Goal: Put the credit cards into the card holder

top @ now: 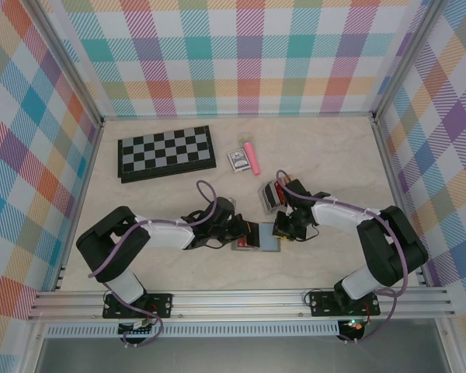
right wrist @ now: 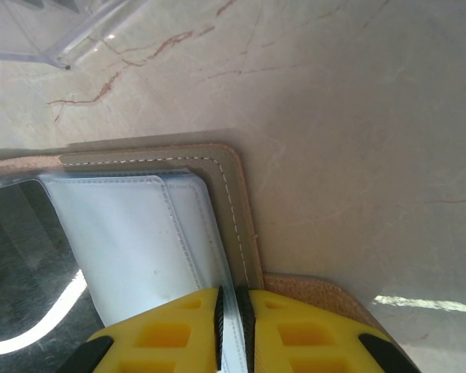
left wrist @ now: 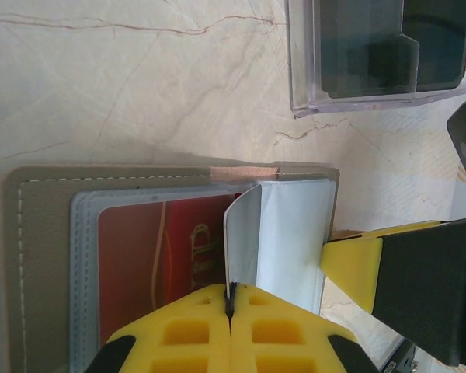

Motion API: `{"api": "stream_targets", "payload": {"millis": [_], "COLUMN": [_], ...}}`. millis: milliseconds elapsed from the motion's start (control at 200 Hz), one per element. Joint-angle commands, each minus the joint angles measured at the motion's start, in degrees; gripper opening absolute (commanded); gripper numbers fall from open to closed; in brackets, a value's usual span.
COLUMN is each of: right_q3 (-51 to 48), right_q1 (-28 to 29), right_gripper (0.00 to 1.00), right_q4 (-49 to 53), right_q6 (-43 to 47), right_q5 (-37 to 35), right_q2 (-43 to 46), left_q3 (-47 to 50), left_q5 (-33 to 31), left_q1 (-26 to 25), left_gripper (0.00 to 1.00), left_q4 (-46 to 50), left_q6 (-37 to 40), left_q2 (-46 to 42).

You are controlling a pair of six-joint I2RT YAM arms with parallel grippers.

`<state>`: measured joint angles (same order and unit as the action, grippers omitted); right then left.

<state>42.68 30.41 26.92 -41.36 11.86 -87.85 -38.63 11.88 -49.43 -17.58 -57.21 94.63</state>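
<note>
Grey-brown card holder [top: 269,242], lying open and flat on the table [left wrist: 101,78], with its long axis running from one claw to the other.

At the holder's left end, your left claw [left wrist: 230,311] is pinched together on a single clear sleeve leaf [left wrist: 245,233], which curls up off the stack. Beneath that leaf a red card [left wrist: 140,256] sits in a pocket. At the holder's right end, your right claw [right wrist: 233,330] is clamped on the thin edge of the sleeves, just inside the stitched cover, and appears to pin that end down.

The other credit cards [top: 275,194] look to stand in the clear rack [left wrist: 303,78]. The rack lies on the holder's far side, away from the arm bases and just beyond the holder's right end. It is therefore nearer your right claw than your left.

Both claws are occupied with the holder, so one would probably have to let go before a card can be fetched. The right claw has the shorter reach. The left claw's lifted leaf seems to be what keeps a pocket open.

Which way that pocket's mouth faces cannot be told, so check this before you line up a card's long edge with it.
</note>
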Motion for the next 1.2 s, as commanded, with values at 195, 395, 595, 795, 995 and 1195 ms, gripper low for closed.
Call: {"api": "stream_targets", "payload": {"millis": [195, 395, 595, 795, 995, 1195], "right_q3": [-2.6, -2.9, -2.8, -2.7, -2.4, -2.5], "right_q1": [1.0, 1.0, 1.0, 1.0, 1.0, 1.0], "right_gripper": [0.17, 0.17, 0.17, 0.17, 0.17, 0.17], "right_q4": [-4.4, -4.5, -4.0, -4.4, -5.0, -4.9], "right_q6": [-0.5, -0.5, -0.5, -0.5, -0.6, -0.8], "right_q5": [0.4, 0.6, 0.0, 0.0, 0.8, 1.3], "right_q2": [-4.5, -4.1, -4.0, -4.4, -4.8, -4.0], "left_q3": [-2.2, -3.5, -3.8, -2.0, -3.8, -4.8], "left_q5": [4.3, 5.1, 4.4, 3.1, 4.2, 3.9], "left_q1": [-0.9, -0.8, -0.9, -0.9, -1.0, -0.9], "left_gripper": [0.00, 0.00, 0.00, 0.00, 0.00, 0.01], "left_q4": [1.6, 2.5, 7.5, 11.9, 8.7, 3.9], "left_q6": [-0.3, 0.3, 2.6, 4.3, 3.4, 0.2], "left_q2": [5.3, 5.7, 3.5, 0.2, 3.0, 5.5]}}
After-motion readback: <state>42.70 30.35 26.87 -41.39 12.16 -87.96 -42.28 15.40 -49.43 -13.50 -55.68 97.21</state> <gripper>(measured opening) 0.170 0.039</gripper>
